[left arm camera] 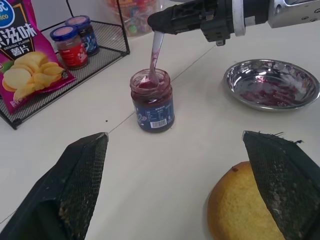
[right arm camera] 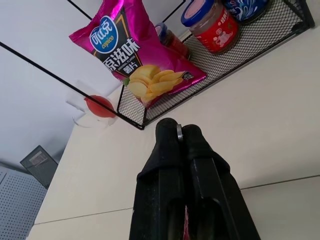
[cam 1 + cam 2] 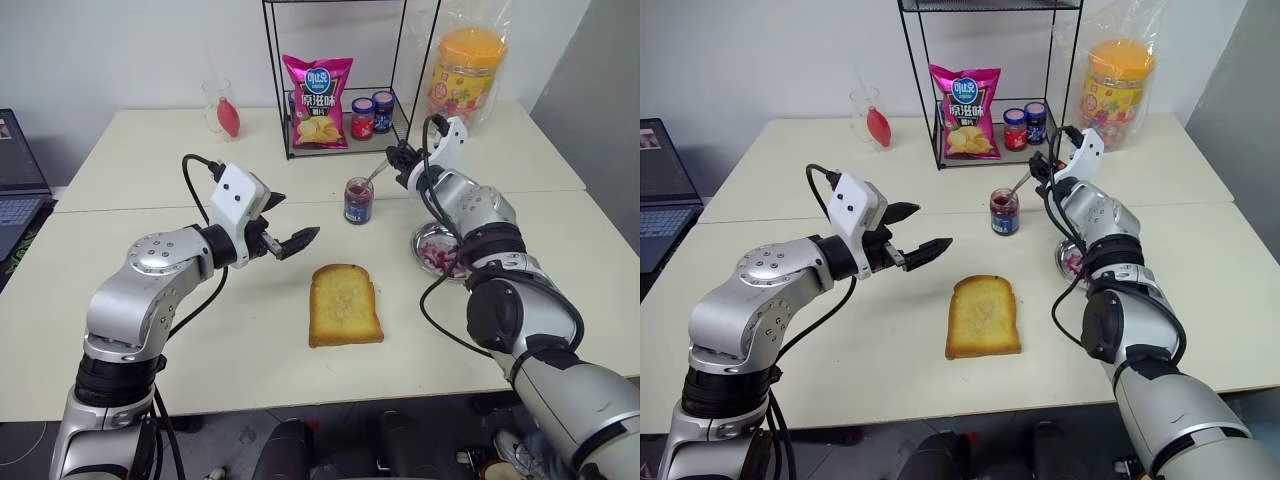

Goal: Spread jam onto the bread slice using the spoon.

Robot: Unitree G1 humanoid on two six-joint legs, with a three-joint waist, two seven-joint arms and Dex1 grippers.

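Right gripper (image 1: 159, 22) clenched on the spoon (image 1: 154, 59), bowl dipped in the jam (image 1: 150, 87) inside the open jar (image 1: 152, 102). Left gripper (image 3: 278, 233) spread wide, holding nothing, near the bread slice (image 3: 344, 304). Risk: drips during transfer; jar tipped by a skewed lift. Steel dish (image 1: 272, 84) smeared with red residue.

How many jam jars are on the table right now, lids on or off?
3. One open jar stands on the table behind the bread, with the spoon in it. Two lidded jars sit side by side on the wire rack beside the chips.
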